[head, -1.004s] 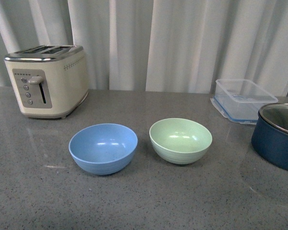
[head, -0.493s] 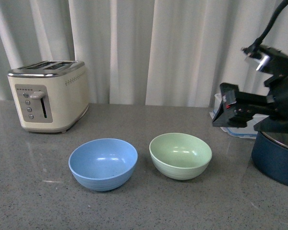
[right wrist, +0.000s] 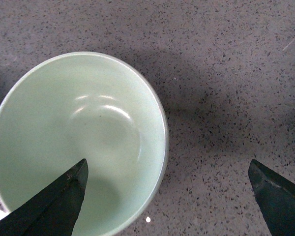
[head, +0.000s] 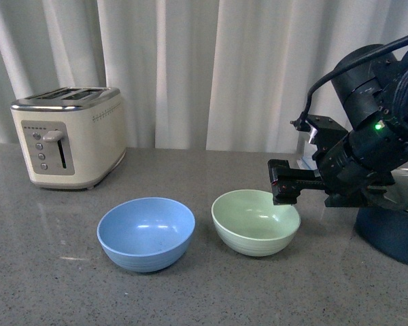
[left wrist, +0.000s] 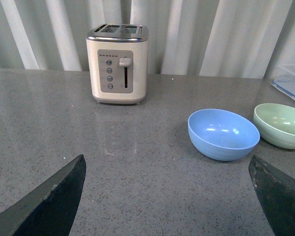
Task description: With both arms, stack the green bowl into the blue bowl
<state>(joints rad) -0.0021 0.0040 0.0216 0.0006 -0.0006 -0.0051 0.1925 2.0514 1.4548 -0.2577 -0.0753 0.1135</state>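
Heads up, your right gripper [head: 284, 185] is spread wide over the green bowl [right wrist: 78, 137]. One finger's above its inside, the other's outside the rim, nothing gripped.

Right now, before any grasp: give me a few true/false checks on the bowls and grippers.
1. The green bowl sits inside the blue bowl. False: they stand side by side on the counter, apart.
2. The right gripper is open at the green bowl's rim. True.
3. The left gripper holds the blue bowl. False: it is open and empty, away from the bowl.
4. The toaster stands farther back than both bowls. True.
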